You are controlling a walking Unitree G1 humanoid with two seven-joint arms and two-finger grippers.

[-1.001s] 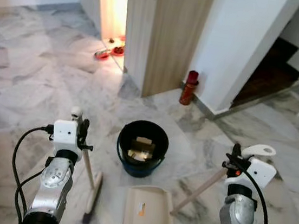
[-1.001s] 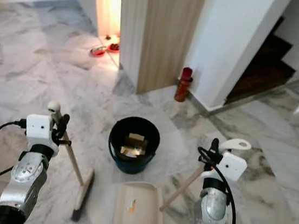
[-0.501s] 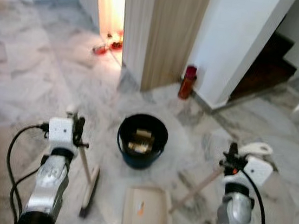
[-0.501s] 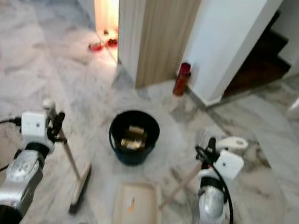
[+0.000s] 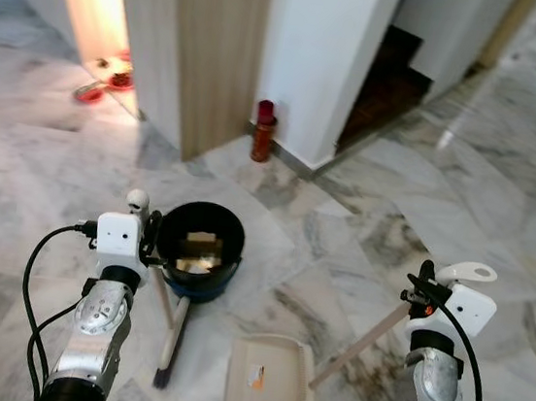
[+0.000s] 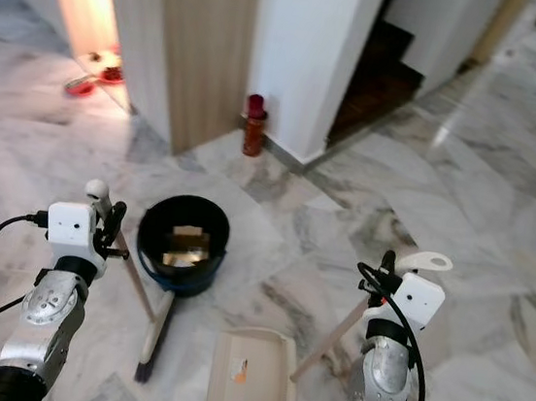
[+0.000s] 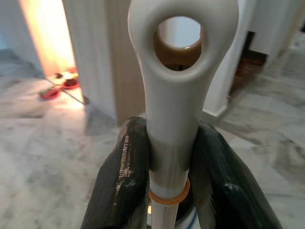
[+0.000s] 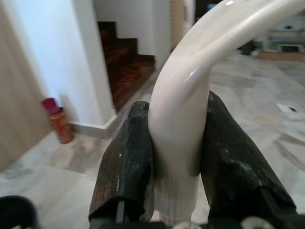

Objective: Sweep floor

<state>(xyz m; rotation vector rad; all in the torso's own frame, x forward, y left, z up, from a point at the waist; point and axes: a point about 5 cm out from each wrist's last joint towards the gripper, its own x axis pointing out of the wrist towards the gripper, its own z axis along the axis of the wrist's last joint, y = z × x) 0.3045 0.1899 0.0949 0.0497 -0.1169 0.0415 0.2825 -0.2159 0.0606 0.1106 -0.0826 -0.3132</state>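
A home hallway: marble floor [image 5: 505, 181], wooden stairs [image 5: 389, 74], and pet bowls [image 5: 106, 83] by a wood-panelled wall [image 5: 213, 47].

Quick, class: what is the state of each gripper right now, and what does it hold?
Left gripper: shut on the broom handle.
Right gripper: shut on the dustpan handle.

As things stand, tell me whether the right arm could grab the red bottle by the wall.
Probably not. The right gripper is shut on the dustpan handle, so it isn't free, and the red bottle stands well beyond the black bucket, far ahead of that arm.
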